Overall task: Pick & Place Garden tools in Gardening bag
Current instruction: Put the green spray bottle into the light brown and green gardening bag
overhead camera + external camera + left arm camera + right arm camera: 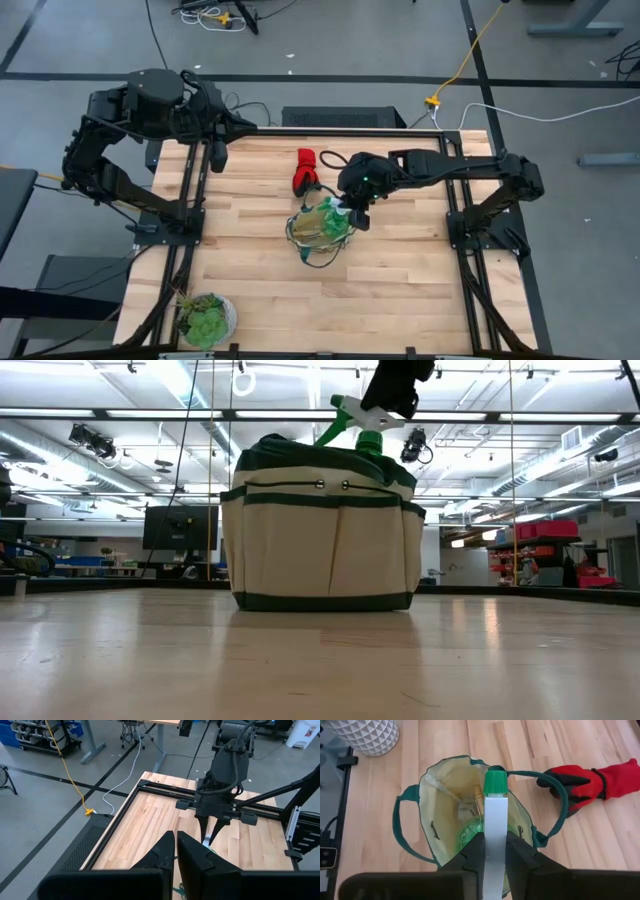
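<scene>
Lowering the spray bottle into the bag looks like the step in hand. Going from the largest thing down: the bench [400, 280] carries everything, and the left arm waits at its far left corner, its end effector [176, 851] pressed together on nothing.

The gardening bag [437, 805] stands directly below the right end effector [495, 851], mouth open, its green handles fallen to the sides. Inside it, under the bottle, pale handles and metal prongs show, so I judge that the rakes are already placed, though I cannot count them.

The spray bottle [494, 815] is pinched by its white nozzle between the right end effector's fingers [473, 852]. Its green body hangs inside the bag's mouth, while the nozzle and cap are above the rim in the low view.

The glove bundle [592, 782] lies on the bench just beside the bag, to one side of this end effector, touching one green handle or nearly so.

Next, I think, the fingers must spread to release the bottle and rise straight up, avoiding the handle loops. Then the glove remains to be fetched.
</scene>
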Controlling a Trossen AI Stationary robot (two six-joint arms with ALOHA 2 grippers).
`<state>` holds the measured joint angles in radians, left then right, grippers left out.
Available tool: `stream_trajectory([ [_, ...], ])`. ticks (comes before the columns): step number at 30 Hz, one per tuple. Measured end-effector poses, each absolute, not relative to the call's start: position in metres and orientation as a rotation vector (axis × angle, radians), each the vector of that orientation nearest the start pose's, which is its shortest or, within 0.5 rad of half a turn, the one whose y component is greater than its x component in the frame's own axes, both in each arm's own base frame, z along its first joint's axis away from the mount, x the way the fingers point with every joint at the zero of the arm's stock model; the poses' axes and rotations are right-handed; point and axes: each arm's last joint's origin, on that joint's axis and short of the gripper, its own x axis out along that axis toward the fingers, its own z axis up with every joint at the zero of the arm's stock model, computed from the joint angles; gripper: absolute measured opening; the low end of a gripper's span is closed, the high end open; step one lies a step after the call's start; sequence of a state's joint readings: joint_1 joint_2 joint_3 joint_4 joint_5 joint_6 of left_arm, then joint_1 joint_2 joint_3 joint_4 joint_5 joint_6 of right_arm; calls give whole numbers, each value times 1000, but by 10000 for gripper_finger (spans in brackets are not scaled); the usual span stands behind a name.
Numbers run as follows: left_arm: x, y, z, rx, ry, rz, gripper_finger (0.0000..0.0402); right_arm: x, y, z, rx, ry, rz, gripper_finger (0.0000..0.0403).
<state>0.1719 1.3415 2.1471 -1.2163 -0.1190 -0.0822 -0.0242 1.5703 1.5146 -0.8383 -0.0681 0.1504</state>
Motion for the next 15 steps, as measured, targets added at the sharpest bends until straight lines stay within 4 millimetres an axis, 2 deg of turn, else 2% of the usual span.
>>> stream_trajectory([
  [8, 172, 33, 540, -91, 400, 303, 25, 328, -6, 338, 232, 895, -46, 60],
  [15, 172, 33, 540, -92, 400, 303, 25, 326, 1, 337, 146, 923, 116, 50],
])
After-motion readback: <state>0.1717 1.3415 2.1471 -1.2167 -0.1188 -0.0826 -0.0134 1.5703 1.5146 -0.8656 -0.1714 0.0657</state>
